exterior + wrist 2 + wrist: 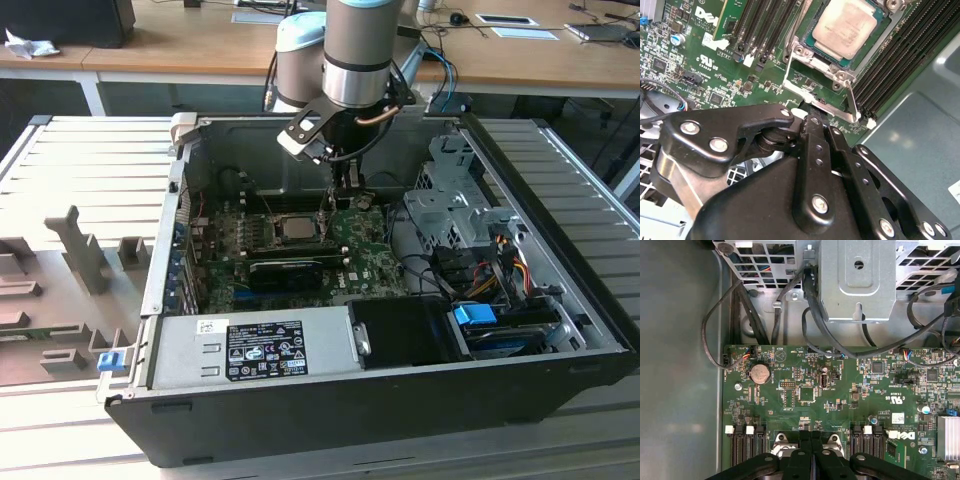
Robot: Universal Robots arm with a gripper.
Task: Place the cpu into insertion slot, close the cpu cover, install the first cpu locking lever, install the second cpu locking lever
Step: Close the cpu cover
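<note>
Cpu (pixel 850 25) lies under the cpu cover (pixel 812 57); the gripper (pixel 821 124), fingers (pixel 813 131) together near the exterior view's middle, may slip off the springy locking lever (pixel 853 97).

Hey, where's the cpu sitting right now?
The cpu lies flat on the motherboard, between two banks of memory slots; in the exterior view it is just to the exterior view's left of the gripper.

Robot lab: opened computer case (pixel 400 405) on slatted metal bench (pixel 90 160), wooden desks (pixel 180 50) behind.
</note>
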